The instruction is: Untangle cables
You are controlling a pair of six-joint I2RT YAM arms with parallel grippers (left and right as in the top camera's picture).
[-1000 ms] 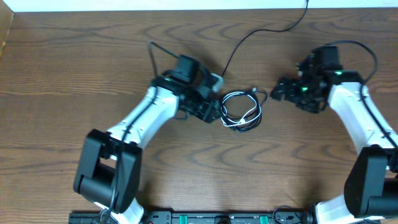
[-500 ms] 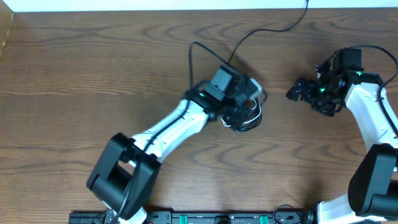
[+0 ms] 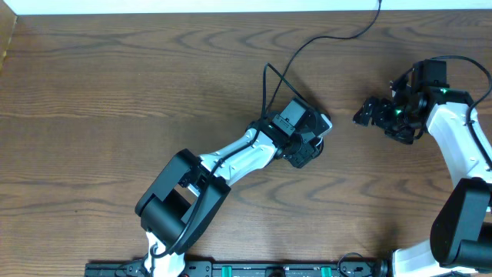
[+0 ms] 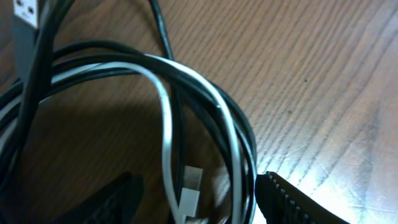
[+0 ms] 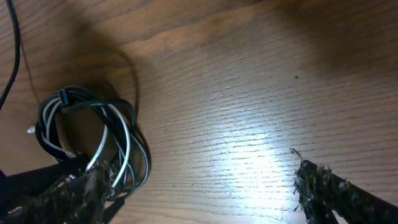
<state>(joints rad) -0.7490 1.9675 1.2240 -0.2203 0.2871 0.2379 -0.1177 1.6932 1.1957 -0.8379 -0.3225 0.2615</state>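
Observation:
The cables point(image 4: 166, 118) are a tangle of looped black cords and one white cord, filling the left half of the left wrist view. A small white plug point(image 4: 189, 194) lies between my left gripper's fingers. The left gripper point(image 4: 199, 202) is open, low over the bundle and straddling several strands. In the overhead view it point(image 3: 310, 142) covers nearly all of the bundle. My right gripper point(image 3: 367, 114) hangs open to the right of the bundle, apart from it. The right wrist view shows the coiled cables point(image 5: 126, 137) at the left, with the open right gripper point(image 5: 199, 193) over bare wood.
A thicker black wire point(image 3: 307, 45) runs from the back edge down to the left arm. The left arm point(image 3: 231, 158) stretches diagonally across the middle of the wooden table point(image 3: 115, 92). A black rail point(image 3: 254, 269) lines the front edge.
My left gripper swung right, from beside the bundle to directly over it, hiding the cables from above. The right gripper drew back slightly to the right, then held still.

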